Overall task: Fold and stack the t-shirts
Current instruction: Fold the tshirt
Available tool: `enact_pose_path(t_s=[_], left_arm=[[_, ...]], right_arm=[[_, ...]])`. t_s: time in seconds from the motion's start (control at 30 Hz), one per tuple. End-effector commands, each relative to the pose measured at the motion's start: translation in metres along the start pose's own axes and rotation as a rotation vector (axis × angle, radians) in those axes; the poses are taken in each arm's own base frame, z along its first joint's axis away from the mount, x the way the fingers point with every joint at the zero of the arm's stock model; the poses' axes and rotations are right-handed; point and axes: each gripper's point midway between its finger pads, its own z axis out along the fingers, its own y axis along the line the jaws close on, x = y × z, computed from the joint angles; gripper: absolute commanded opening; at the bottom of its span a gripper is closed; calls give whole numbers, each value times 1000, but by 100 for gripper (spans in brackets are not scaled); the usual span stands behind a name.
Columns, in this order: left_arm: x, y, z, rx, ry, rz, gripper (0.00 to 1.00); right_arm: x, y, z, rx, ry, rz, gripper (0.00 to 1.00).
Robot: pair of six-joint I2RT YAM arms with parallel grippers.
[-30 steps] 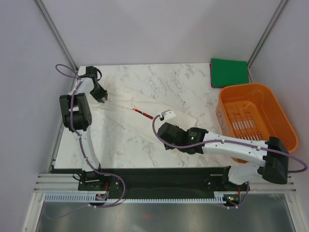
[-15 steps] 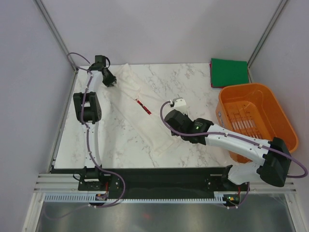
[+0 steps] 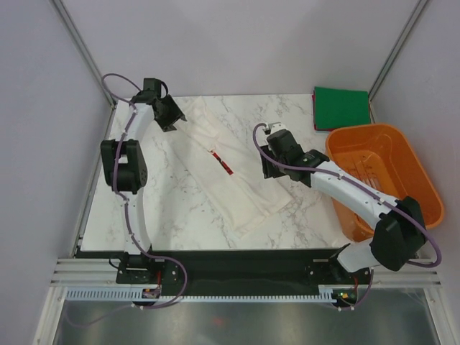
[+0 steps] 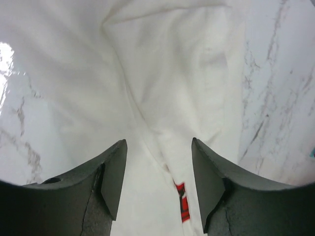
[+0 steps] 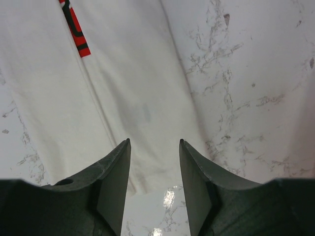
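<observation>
White t-shirt (image 3: 230, 180), a long folded strip on the table (image 3: 180, 208)
Left pincer (image 4: 157, 152) and right pincer (image 5: 154, 147) hover above it, wide apart and empty, likely poised for another fold.

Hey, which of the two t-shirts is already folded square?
The green tee, a neat square at the far right; the white tee lies stretched out in a long strip.

It's a robot lab cell: plain grey walls (image 3: 237, 43) on metal posts (image 3: 83, 50) box in a marble-look table (image 3: 302, 208), cables (image 3: 108, 77) looping off two bolted arms (image 3: 352, 190)
</observation>
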Motion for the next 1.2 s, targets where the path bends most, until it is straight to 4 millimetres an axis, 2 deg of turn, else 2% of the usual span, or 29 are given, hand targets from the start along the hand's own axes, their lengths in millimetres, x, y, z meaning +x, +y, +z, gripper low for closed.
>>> enact_pose_path(t_s=[0.0,0.03,0.07,0.1,0.17,0.2,0.27,0.3,0.33,0.37,0.4,0.43,0.5,0.53,0.6,0.63,0.67,0.7,0.8,0.93,1.03,1.1,1.17], left_arm=[[-15,-25,-85,77,-110,55,63],[-9,-21,-90,72,-103,55,63],[-4,-26,-112,93,-116,61,63],[29,-12,-103,56,-47,44,62],[59,-16,-107,83,-29,87,59],[95,-7,-108,61,22,103,59],[119,-8,-106,101,36,109,54],[143,6,-102,87,79,81,51],[150,6,-98,110,91,70,46],[165,17,-92,95,124,47,43],[172,19,-88,92,135,47,40],[175,24,-84,74,131,44,39],[175,22,-75,80,121,38,34],[178,18,-66,94,134,39,34],[171,-9,-60,175,119,77,33],[176,-12,-48,175,150,87,29],[170,-28,-48,206,141,108,27],[171,-28,-43,203,152,98,25],[172,-18,-34,147,139,49,24],[172,6,-17,43,110,32,24],[178,31,-2,-63,131,29,22],[178,39,7,-96,145,54,21],[171,33,9,-90,143,64,20]], right_arm=[[-24,13,0,-128,14,-47,52],[-25,15,4,-151,31,-52,52],[-25,13,5,-151,41,-51,52],[-23,11,6,-145,53,-47,51],[-20,8,4,-137,57,-44,50],[-21,8,2,-140,51,-39,50],[-16,9,-2,-158,48,-30,48],[-15,9,-4,-160,42,-22,47],[-10,8,-7,-161,38,-15,45],[-7,6,-8,-161,35,-9,44],[-7,7,-10,-167,20,5,44],[0,5,-12,-166,20,9,43],[2,4,-16,-172,0,25,43],[11,7,-16,-195,17,27,42],[13,9,-17,-210,13,33,42],[15,8,-18,-211,10,38,41],[15,8,-19,-211,10,38,41],[14,8,-20,-212,6,37,41],[13,7,-21,-211,0,34,41],[16,6,-16,-199,12,26,41],[13,3,-11,-178,13,18,41],[10,3,-9,-176,13,18,41],[3,6,-11,-182,-2,18,41]])
